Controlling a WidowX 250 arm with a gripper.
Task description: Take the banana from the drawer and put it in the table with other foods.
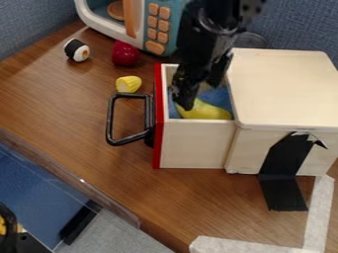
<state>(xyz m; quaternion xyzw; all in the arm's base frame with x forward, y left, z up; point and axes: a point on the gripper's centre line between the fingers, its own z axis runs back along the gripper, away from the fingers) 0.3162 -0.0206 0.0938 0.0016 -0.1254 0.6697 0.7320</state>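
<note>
Banana (206,111) in open drawer (196,144), at gripper's (189,94) 5 o'clock, its near end right at the tip; can't tell if gripper is open or closed. Corn (129,84) on tabletop (63,104), drawer's 10 o'clock.

Lighting is moderate and diffuse over the wooden surface (53,108), the box (284,89) showing brighter on top than on its near side. Shadows are soft, with a shaded interior in the drawer (193,143). One small glint marks the clear edging (105,197); the black arm (208,29) reads dark, its detail largely lost.
</note>
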